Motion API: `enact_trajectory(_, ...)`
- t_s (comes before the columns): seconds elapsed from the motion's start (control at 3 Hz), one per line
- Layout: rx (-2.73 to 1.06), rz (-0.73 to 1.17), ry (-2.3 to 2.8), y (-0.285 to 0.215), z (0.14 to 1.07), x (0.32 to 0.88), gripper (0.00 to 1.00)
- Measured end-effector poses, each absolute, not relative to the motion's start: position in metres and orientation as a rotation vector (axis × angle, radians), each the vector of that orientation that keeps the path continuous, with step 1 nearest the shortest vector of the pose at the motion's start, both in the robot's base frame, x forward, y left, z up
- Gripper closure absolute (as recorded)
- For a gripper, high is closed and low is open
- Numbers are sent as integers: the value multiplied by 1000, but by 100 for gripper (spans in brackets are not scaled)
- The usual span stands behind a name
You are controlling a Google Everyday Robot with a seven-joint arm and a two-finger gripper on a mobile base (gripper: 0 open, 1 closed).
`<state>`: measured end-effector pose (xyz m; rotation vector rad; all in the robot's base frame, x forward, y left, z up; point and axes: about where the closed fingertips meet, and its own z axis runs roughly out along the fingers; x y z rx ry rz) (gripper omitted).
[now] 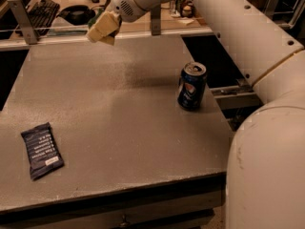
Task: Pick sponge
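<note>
My hand (pixel 101 28) hangs over the far edge of the desk (pixel 109 128), I can't tell if it's gripping anything, soda can (pixel 192 86) and snack wrapper (pixel 41 150) sitting below.

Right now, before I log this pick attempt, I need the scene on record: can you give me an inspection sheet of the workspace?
Surface: grey table, flat and speckled.
Job's things: sponge, probably the dark green bit at the top edge of the hand; none lies on the table.
Clutter: blue soda can upright on the right; dark snack packet flat at the near left.
Hand: hangs above the table's far edge, left of centre.
Cables: nothing seen.
Surroundings: keyboard on a desk behind the table.
</note>
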<state>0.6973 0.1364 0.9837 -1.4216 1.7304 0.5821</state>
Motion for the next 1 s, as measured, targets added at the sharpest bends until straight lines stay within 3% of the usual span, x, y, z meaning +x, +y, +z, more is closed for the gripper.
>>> enact_trajectory(0.67, -1363, 846, 1527, 108, 1015, 658, 100)
enact_trajectory(1.0, -1360, 875, 1507, 110, 1019, 654, 100)
